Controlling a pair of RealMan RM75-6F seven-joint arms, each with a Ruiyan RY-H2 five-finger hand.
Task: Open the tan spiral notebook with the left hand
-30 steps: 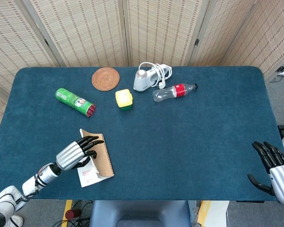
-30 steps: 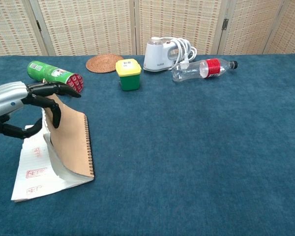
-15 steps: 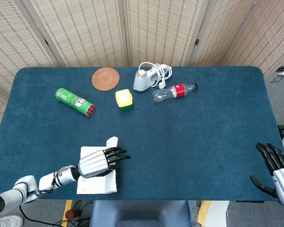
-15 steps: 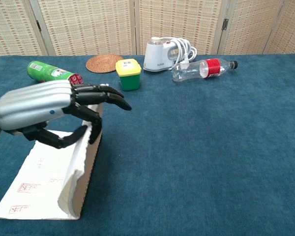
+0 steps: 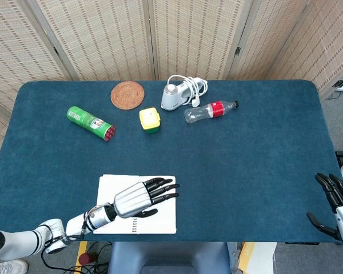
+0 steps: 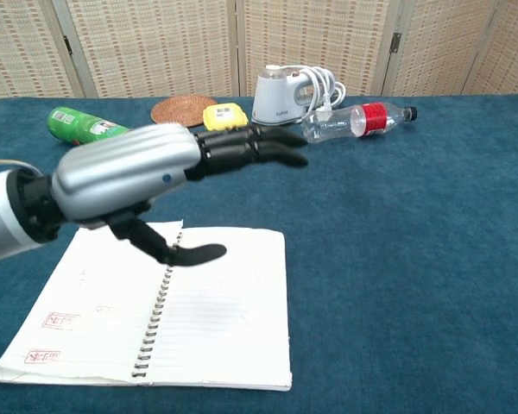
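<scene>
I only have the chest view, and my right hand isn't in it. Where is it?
Observer: In the head view the right hand is by the near right corner of the table, fingers apart, holding nothing.
Operator: My left hand covers the yellow box. Is it upright?
Observer: Yes. The box stands between the can and the bottle, apart from both.
Operator: Where is my left hand over the notebook?
Observer: From above, the left hand lies across the spiral, with its fingers out over the right page of the notebook.
</scene>
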